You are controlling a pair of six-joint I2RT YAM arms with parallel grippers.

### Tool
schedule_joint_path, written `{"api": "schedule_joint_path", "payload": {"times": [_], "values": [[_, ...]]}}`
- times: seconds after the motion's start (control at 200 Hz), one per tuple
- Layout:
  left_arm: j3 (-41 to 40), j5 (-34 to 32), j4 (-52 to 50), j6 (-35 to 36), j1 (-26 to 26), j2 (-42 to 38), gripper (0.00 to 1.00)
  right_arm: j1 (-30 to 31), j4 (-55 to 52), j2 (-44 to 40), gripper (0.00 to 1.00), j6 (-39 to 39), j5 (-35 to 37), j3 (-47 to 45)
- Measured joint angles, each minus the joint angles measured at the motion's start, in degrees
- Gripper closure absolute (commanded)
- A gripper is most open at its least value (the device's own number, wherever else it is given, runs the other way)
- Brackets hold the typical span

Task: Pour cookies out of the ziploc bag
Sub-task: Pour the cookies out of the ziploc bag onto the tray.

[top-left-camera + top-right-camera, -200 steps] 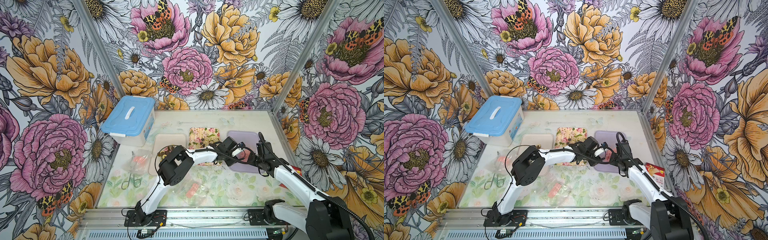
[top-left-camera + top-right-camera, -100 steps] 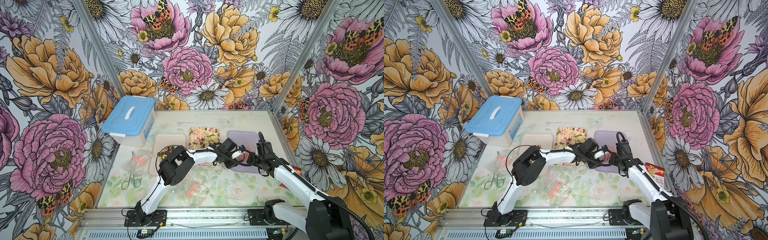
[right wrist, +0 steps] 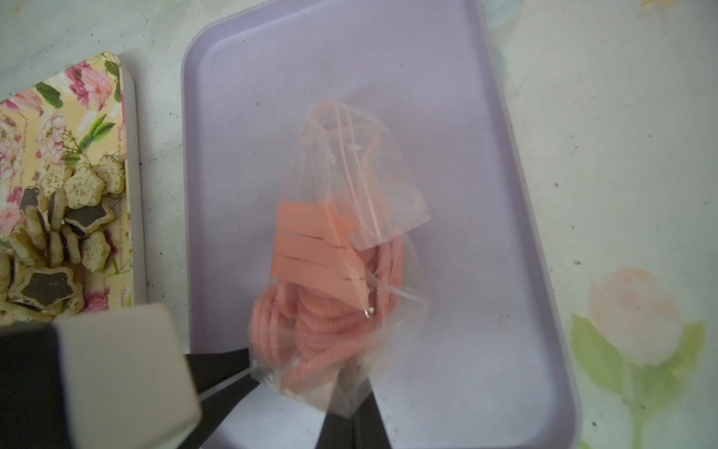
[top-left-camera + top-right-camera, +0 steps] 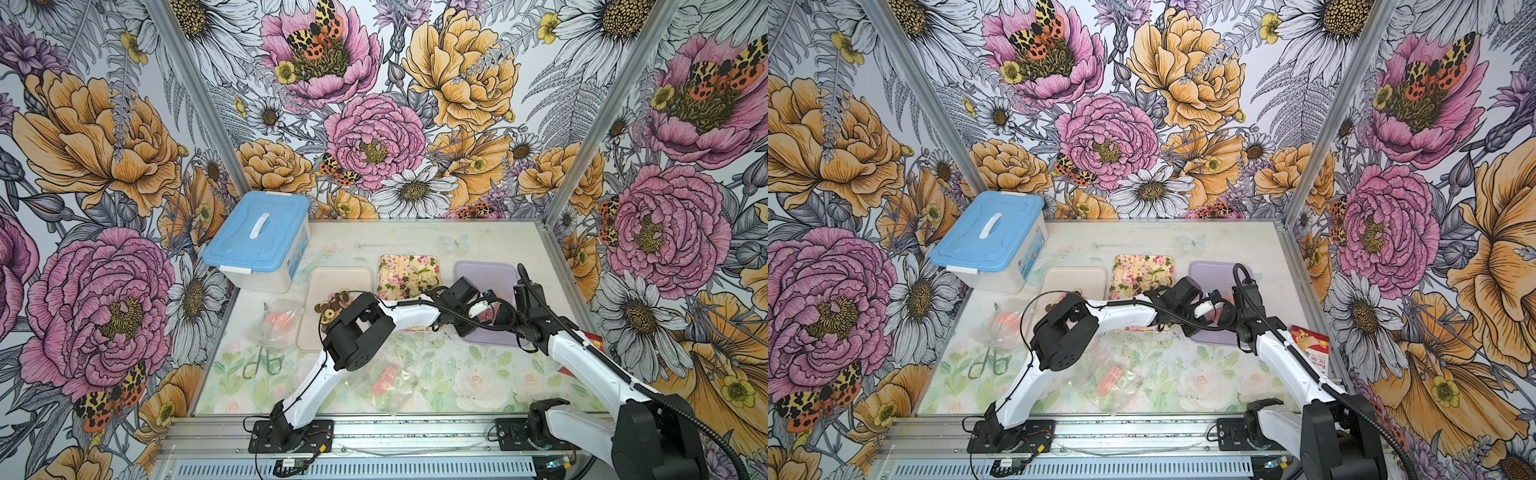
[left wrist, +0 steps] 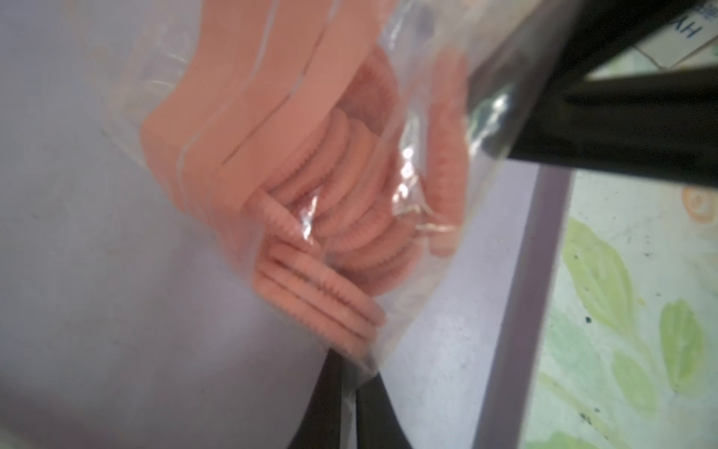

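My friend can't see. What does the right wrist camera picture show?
A clear ziploc bag of pink cookies hangs over an empty purple tray, pinched at its corners by two black claws, the right claw and the left claw. Beside the tray, star cookies lie piled on a flowery tray.

A: Both top views are bright and evenly lit, sharp on the table (image 4: 490, 245), with only soft shadows under the arms. The straight wall posts lean outward toward the picture edges, a wide-lens effect.

B: And the wrist views?

A: Softer. In the left wrist view everything is blurred, most of all the dark fingers (image 5: 373, 412) and the pink cookies (image 5: 349, 217); small white glints sit on the clear bag (image 5: 412, 171). The right wrist view is milky and low in contrast, the purple tray (image 3: 505, 194) washed out, and the pale block (image 3: 120, 373) closest to the lens is out of focus.
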Motion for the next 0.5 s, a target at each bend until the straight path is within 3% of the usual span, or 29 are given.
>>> {"api": "schedule_joint_path", "payload": {"times": [0.21, 0.5], "values": [[-1.60, -1.25, 2.27, -0.96, 0.07, -1.18, 1.00, 0.00, 0.13, -3.67, 1.00, 0.02, 0.09, -1.44], [-6.54, -1.25, 10.80, -4.22, 0.94, -9.27, 1.00, 0.00, 0.48, -18.88, 1.00, 0.00, 2.27, -4.24]]}}
